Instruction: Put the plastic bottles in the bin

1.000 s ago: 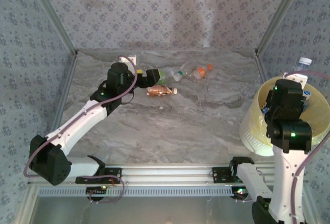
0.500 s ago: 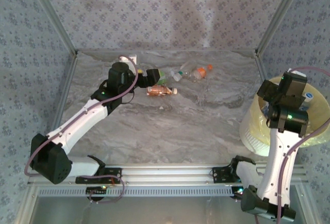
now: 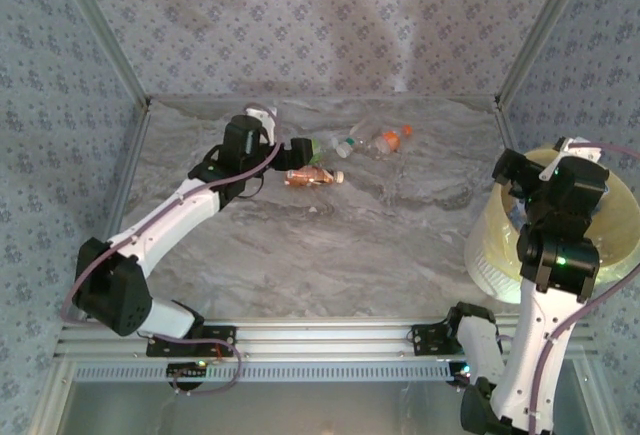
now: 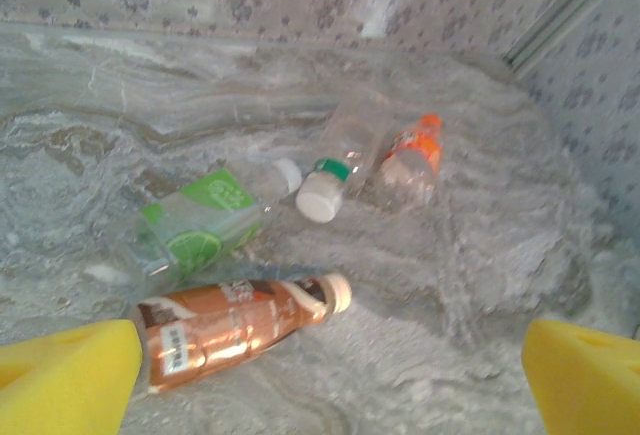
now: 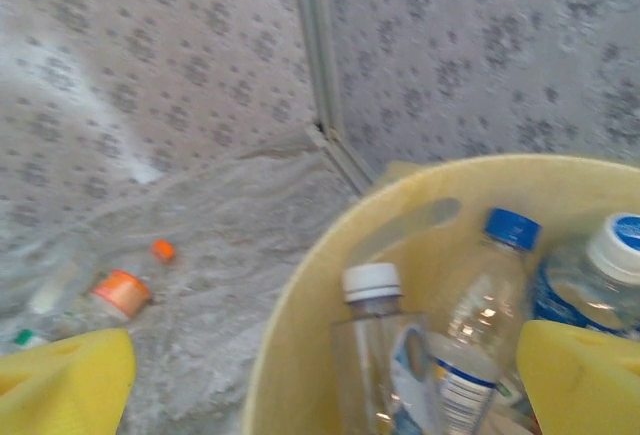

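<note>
Four small clear plastic bottles [image 4: 230, 325] lie on their sides, close together, at the far part of the grey marbled counter [image 4: 480, 255]. Their labels are brown, green and orange. More bottles with white and blue caps stand inside the round, ribbed white bin with a pale-yellow liner [image 5: 300, 285] at the right edge. The left pincer [image 4: 325, 370] and the right pincer [image 5: 325, 375] are both wide apart and hold nothing.
</note>
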